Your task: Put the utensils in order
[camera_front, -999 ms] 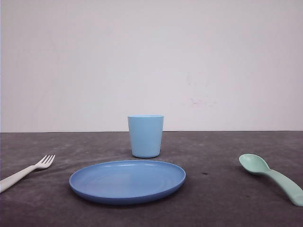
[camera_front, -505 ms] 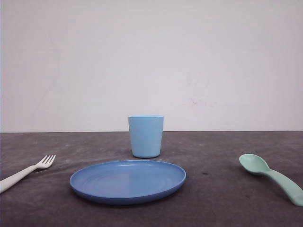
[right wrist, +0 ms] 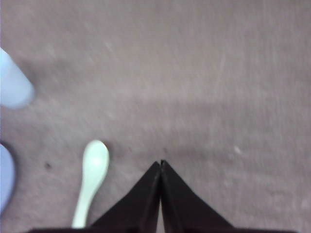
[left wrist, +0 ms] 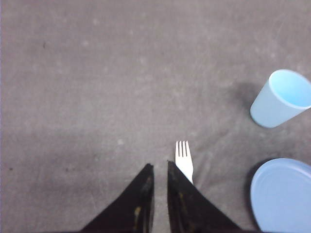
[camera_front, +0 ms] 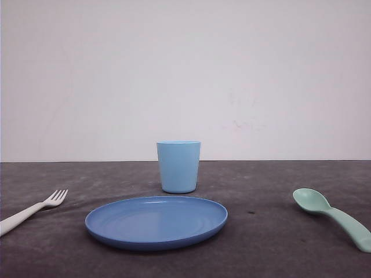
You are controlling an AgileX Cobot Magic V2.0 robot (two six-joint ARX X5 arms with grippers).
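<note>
In the front view the white fork (camera_front: pixel 35 208) lies on the dark table at the left, tines pointing away. The mint-green spoon (camera_front: pixel 333 217) lies at the right, bowl away. In the left wrist view my left gripper (left wrist: pixel 159 166) hovers over the table, open by a narrow gap with nothing between its fingers. The fork (left wrist: pixel 184 160) lies just beside one finger, which hides its handle. In the right wrist view my right gripper (right wrist: pixel 161 162) is shut, tips touching, with nothing in it. The spoon (right wrist: pixel 93 174) lies apart from it.
A round blue plate (camera_front: pixel 156 222) sits at the table's middle front, with a light blue cup (camera_front: pixel 178 166) upright behind it. The cup (left wrist: pixel 282 99) and plate (left wrist: pixel 284 194) are off to one side of the fork. A white wall stands behind the table.
</note>
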